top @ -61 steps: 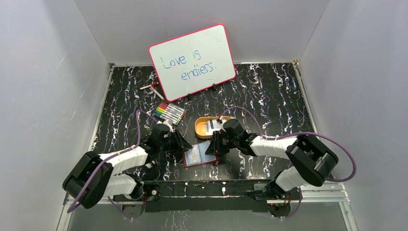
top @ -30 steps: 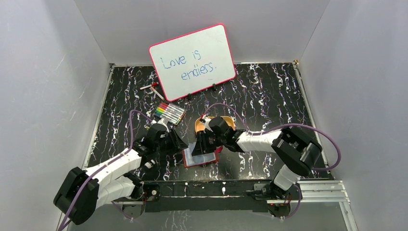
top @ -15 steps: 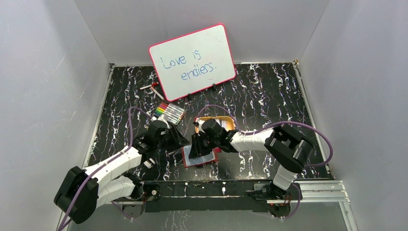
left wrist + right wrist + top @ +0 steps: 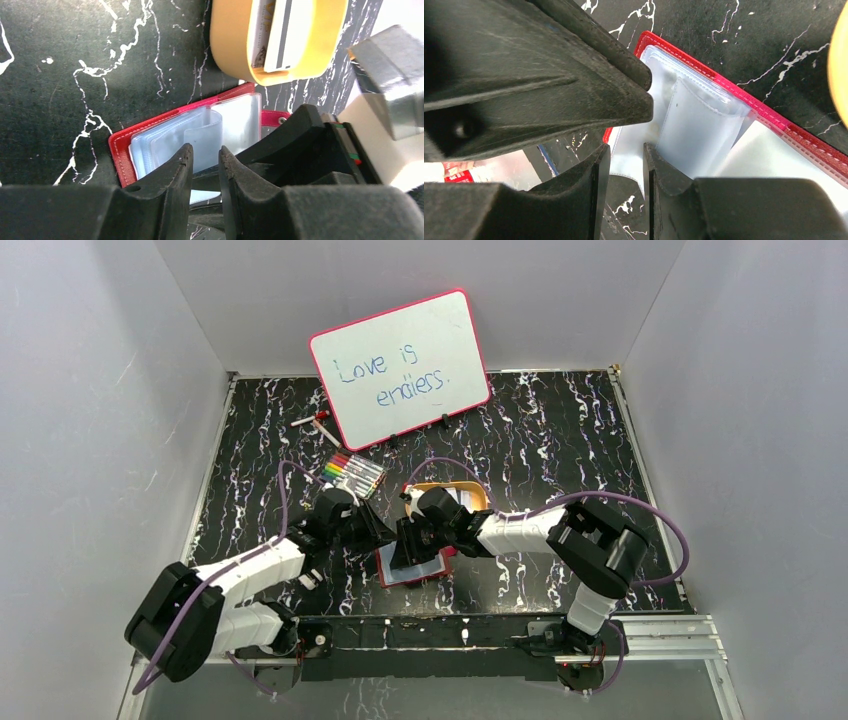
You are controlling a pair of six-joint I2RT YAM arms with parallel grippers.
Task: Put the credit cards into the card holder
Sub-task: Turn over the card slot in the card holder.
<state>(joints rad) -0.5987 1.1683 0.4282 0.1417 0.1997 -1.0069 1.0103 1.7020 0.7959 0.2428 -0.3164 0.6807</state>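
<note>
Arms crowd open card holder (image 4: 124, 146), near centre
Left gripper (image 4: 205, 155) and right gripper (image 4: 626, 155), jaws barely apart, hover at its sleeves (image 4: 200, 134); any pinch unclear. Credit cards (image 4: 276, 34) lie in the tray (image 4: 230, 47) just beyond; one sleeve likely needs spreading next.

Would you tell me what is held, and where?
It cannot be told: left fingers and right fingers both sit nearly shut at clear plastic sleeves of the dark-red leather card holder.

Lab test booth — plain grey walls (image 4: 100, 390), black marbled tabletop (image 4: 560, 430), aluminium mounting rail (image 4: 660, 640)
</note>
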